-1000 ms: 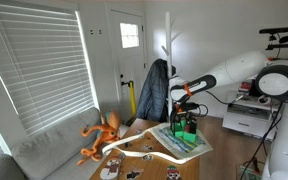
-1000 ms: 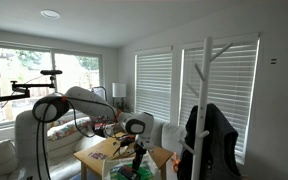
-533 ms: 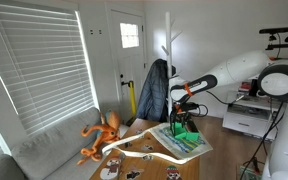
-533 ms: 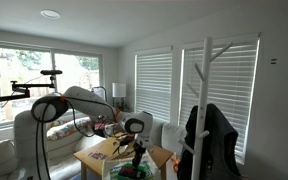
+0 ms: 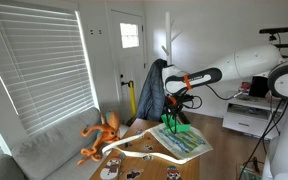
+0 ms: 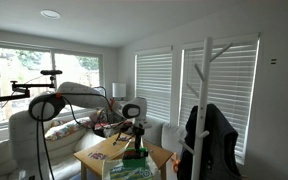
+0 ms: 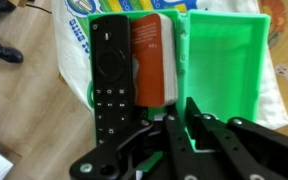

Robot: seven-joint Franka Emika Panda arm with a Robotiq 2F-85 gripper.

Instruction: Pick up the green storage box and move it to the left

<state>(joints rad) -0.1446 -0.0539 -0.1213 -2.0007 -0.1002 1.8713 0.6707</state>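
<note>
Gripper (image 7: 184, 118) comes in from the bottom of my wrist view. The fingers (image 7: 197, 110) are pinched close together on the near wall of the green storage box (image 7: 199, 55), about where its divider meets that wall. I read it as clamped on the box.

The box is open-topped with two compartments. The one on the left of the frame holds a black remote (image 7: 109, 70) and a reddish-brown flat item (image 7: 149, 55); the other is bare.

In an exterior view the box (image 5: 181, 126) hangs just under the gripper (image 5: 174, 112), over the pale striped sheet (image 5: 184, 143), toward the bench's far edge near the coat rack (image 5: 167, 45). I can't tell if it's clear of the sheet.

Bare bench wood (image 7: 29, 110) shows beside the sheet. An orange plush (image 5: 102, 135) sits off the bench's left side on the sofa.
</note>
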